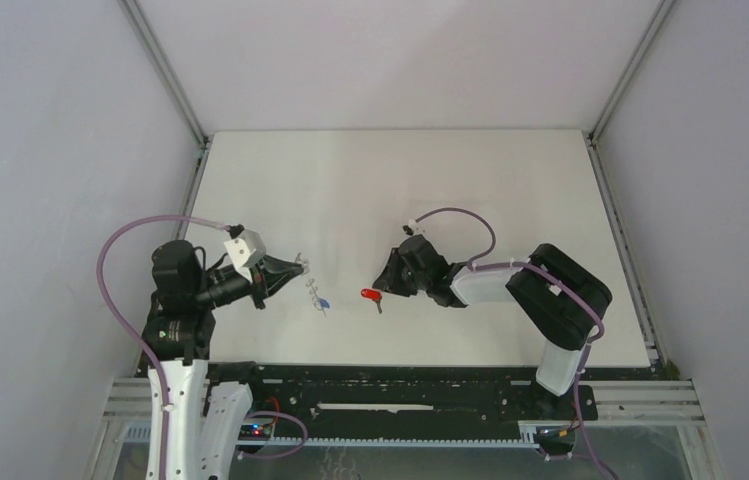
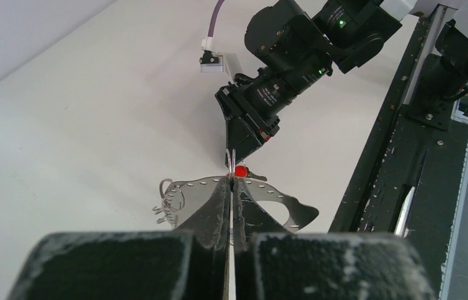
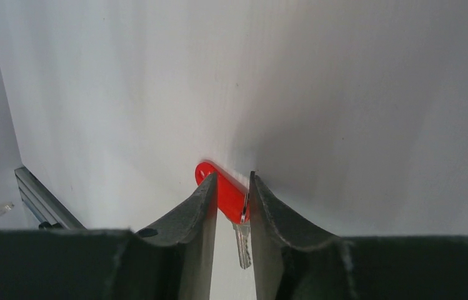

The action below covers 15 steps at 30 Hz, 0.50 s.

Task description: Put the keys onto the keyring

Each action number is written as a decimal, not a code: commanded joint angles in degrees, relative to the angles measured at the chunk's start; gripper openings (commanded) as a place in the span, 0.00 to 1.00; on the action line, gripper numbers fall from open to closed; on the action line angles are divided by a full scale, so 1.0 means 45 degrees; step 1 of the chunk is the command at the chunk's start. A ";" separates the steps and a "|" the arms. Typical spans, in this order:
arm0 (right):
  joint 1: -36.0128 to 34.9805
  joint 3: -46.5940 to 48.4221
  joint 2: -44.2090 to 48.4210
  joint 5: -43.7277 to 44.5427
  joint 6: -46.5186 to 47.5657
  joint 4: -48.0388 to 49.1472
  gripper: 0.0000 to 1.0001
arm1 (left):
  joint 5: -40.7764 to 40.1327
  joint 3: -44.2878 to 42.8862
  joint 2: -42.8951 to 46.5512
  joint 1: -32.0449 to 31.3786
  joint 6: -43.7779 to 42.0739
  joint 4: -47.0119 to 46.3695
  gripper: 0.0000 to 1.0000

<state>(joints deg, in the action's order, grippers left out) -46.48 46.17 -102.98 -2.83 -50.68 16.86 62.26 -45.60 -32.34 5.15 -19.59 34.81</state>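
The small red-headed metal key (image 3: 228, 195) is lying on the white table (image 1: 450, 180), just below centre in the top view. Its head is lying just beyond the narrowly parted jaws of the right gripper (image 3: 233, 181); they are not pinching it. Further left, the left gripper (image 2: 232, 184) is clenching the thin grey metal keyring (image 2: 268, 190), with the blue-headed key (image 1: 323, 302) beside it.

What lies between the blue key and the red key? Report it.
Nothing. In the top view, the stretch of white table between the blue key and the red key is bare.
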 commanded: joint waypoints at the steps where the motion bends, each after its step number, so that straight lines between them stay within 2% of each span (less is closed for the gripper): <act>1: -0.0005 0.0325 0.0296 0.0507 0.0755 -0.1056 0.36 | 0.0280 -0.0937 -0.0081 -0.0035 -0.0298 -0.0102 0.00; 10: -0.0375 0.0325 0.0613 0.1309 0.0904 -0.2085 0.47 | 0.0266 -0.0995 -0.0038 -0.0040 -0.0361 0.0026 0.00; 15: -0.0587 0.0325 0.0509 0.1236 0.0683 -0.2004 0.43 | 0.0276 -0.0978 -0.0026 -0.0036 -0.0372 0.0039 0.00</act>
<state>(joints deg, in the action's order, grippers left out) -48.10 47.22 -100.99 0.62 -47.97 11.92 62.26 -46.37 -32.60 5.15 -20.05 35.75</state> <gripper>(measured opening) 0.453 0.010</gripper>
